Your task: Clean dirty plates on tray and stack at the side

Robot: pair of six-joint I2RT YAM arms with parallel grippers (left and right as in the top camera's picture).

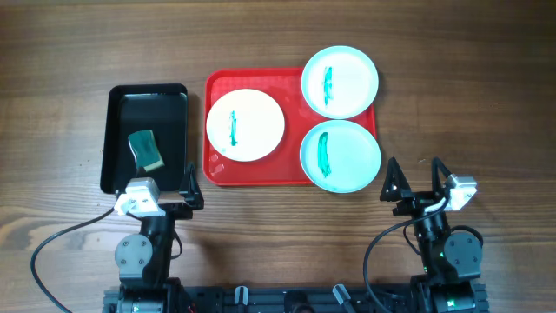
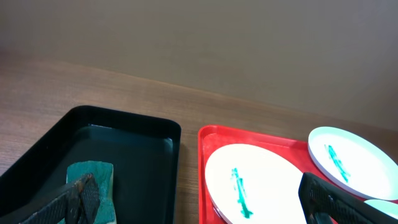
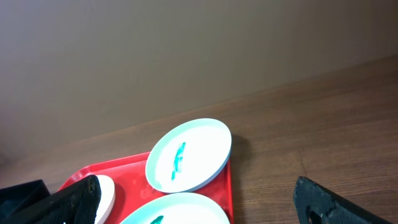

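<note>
The red tray (image 1: 217,170) lies at the table's middle. On it sit a white plate (image 1: 256,117) at the left, an aqua plate (image 1: 352,74) at the far right corner and another aqua plate (image 1: 352,161) at the near right; each has a green smear. My left gripper (image 1: 185,187) is open and empty near the black tray's front right corner. My right gripper (image 1: 417,181) is open and empty, just to the right of the red tray's right end. The white plate (image 2: 261,180) and the far aqua plate (image 3: 199,149) show in the wrist views.
A black tray (image 1: 122,104) stands left of the red tray and holds a green sponge (image 1: 147,149), also seen in the left wrist view (image 2: 102,177). Bare wooden table (image 1: 469,104) lies to the right of the red tray.
</note>
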